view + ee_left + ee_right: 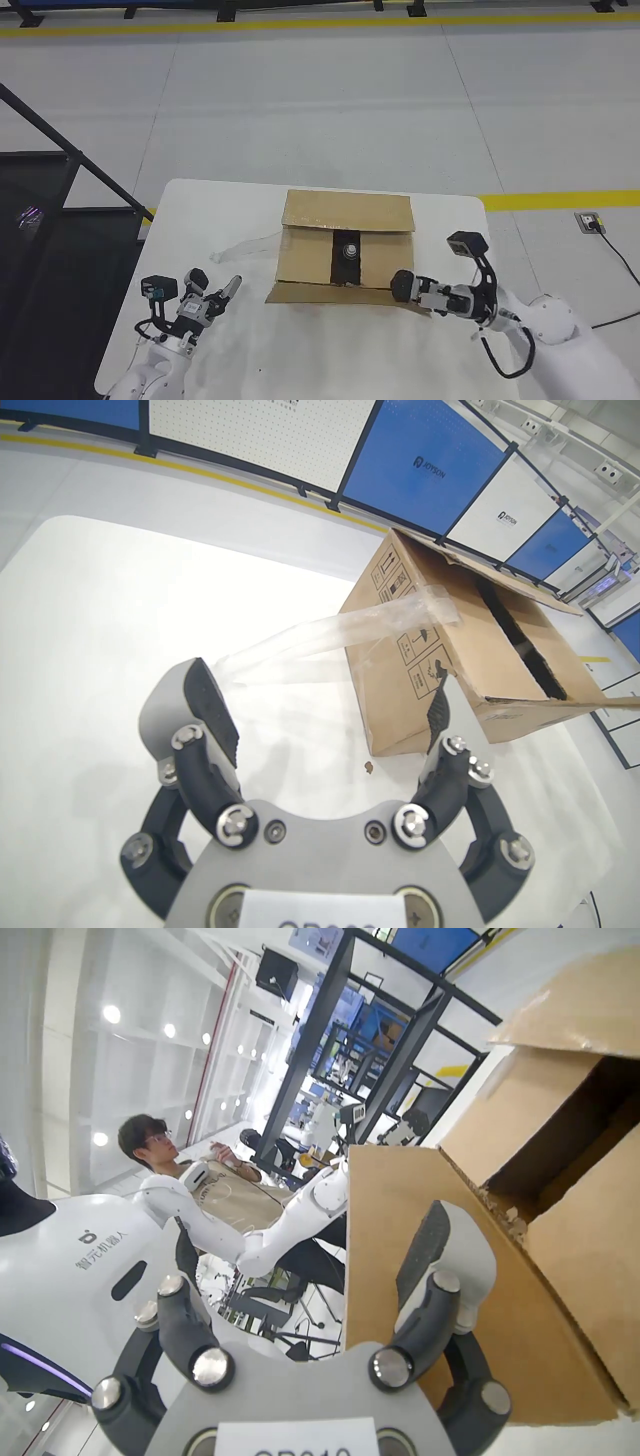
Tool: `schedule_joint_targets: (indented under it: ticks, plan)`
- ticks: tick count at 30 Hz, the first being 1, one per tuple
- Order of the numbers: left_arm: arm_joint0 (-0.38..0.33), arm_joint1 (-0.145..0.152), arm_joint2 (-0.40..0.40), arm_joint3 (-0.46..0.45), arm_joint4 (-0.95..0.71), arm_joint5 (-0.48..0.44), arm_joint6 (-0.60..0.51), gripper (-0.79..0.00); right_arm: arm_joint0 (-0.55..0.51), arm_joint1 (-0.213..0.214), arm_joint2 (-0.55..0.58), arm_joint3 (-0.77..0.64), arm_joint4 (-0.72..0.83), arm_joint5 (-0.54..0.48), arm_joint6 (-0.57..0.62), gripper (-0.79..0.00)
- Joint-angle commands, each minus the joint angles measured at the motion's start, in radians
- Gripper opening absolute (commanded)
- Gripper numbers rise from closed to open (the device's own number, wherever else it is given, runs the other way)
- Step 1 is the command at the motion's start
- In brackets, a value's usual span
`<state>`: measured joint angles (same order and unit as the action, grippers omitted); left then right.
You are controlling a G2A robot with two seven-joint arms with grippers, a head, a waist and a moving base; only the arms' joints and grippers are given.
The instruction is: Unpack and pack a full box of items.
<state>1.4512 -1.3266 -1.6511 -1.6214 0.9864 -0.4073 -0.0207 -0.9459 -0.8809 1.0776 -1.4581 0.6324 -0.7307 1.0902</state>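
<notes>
In the middle of the table (225, 215) we see the box (345, 255), flaps ajar. Our left claw (325, 680) gapes, a tape strip (325, 635) running from the box to the table; our right claw (403, 285), spread, sits at the near flap.

— What sort of place is this?
— A robotics lab or test hall, I'd say. The pale grey floor (300, 100) has yellow lines (300, 23) marking off the work area, and blue and white partition panels (425, 465) fence it in
— Anything else?
— A pegboard panel (260, 430), black metal frames (316, 1023) with equipment behind them, a white panelled ceiling with round lights (111, 1013), and a floor socket (588, 221) with a cable plugged in
</notes>
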Motion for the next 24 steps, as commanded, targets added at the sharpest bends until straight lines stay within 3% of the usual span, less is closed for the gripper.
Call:
schedule_joint_targets:
  ticks: [1, 9, 18, 24]
  plan:
    - [0.0, 0.0, 0.0, 0.0, 0.0, 0.0, 0.0, 0.0, 0.004, 0.012, -0.031, -0.009, -0.033, -0.008, -0.008, 0.0]
    - [0.006, 0.001, 0.008, -0.014, -0.005, -0.008, 0.004, 0.0, 0.049, 0.062, -0.164, 0.008, -0.12, -0.042, -0.042, 0.0]
    - [0.024, 0.015, 0.004, -0.03, -0.077, -0.152, -0.044, 0.0, 0.124, 0.103, -0.328, 0.049, -0.19, -0.151, -0.151, 0.0]
    - [0.024, 0.015, 0.002, -0.031, -0.078, -0.153, -0.046, 0.0, 0.131, 0.108, -0.339, 0.053, -0.197, -0.175, -0.176, 0.0]
